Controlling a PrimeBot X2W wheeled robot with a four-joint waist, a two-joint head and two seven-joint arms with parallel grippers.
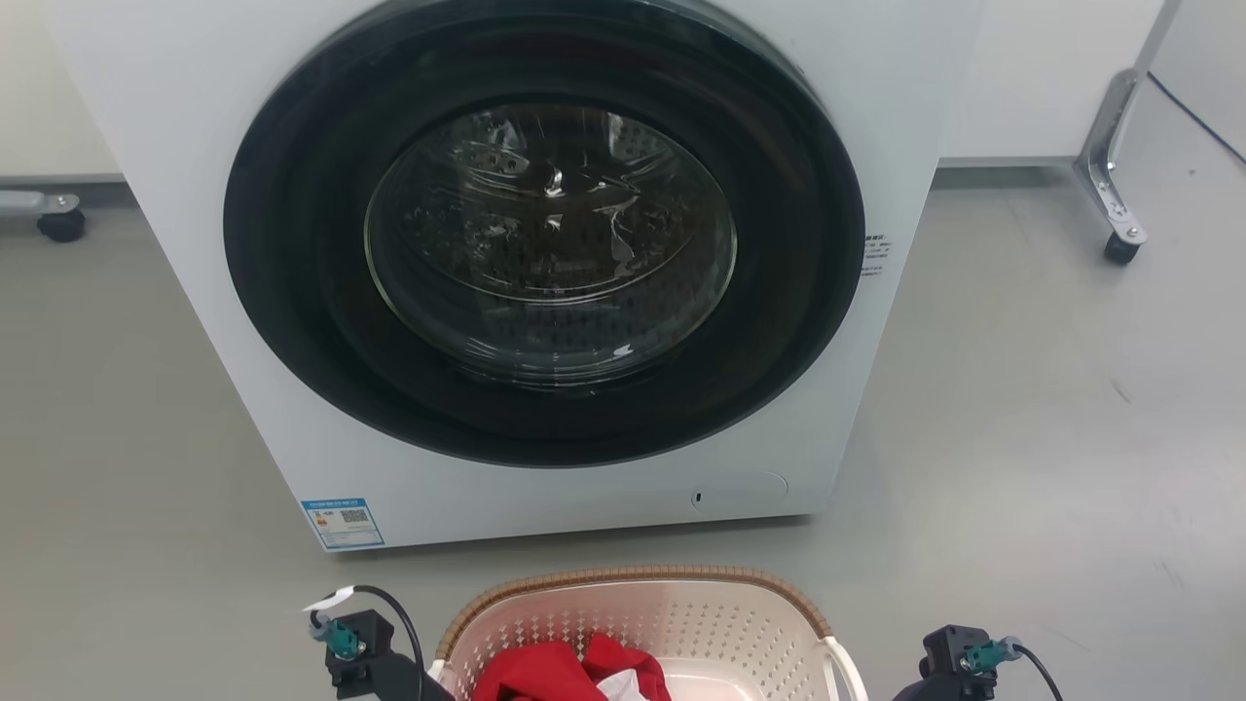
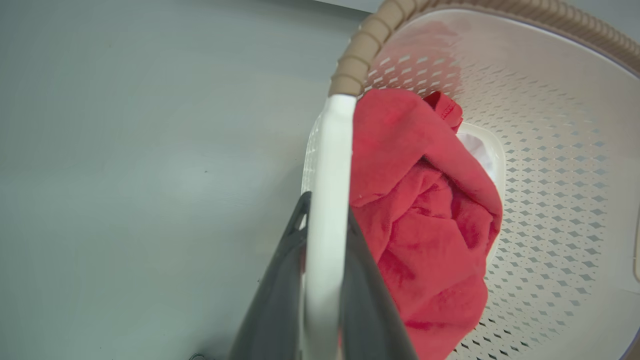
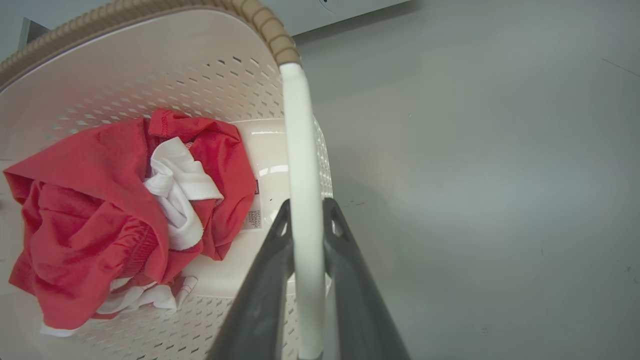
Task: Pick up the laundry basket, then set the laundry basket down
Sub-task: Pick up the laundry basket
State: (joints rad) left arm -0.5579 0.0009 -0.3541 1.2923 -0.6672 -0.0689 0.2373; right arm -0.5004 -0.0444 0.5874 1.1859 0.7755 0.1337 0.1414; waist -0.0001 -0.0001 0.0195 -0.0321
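At the basket's left side, my left pincer [image 2: 327, 210] was clamped on the white left handle [image 2: 330, 150], one dark finger on each face of the bar. Grey floor [image 2: 125, 175] spread out beyond that side. Inside the basket [image 1: 681, 623], against the left wall, a red cloth [image 2: 425, 200] lay crumpled, with a white cloth [image 3: 175, 195] tucked into its folds. The brown braided rim [image 1: 633, 576] curved around the far edge, and just beyond it stood the washer [image 1: 195, 195], its round dark door [image 1: 550, 243] closed. At the basket's right side, my right pincer [image 3: 306, 205] was clamped the same way on the right handle [image 3: 300, 150]. I could not tell whether the basket rested on the floor or hung clear of it.
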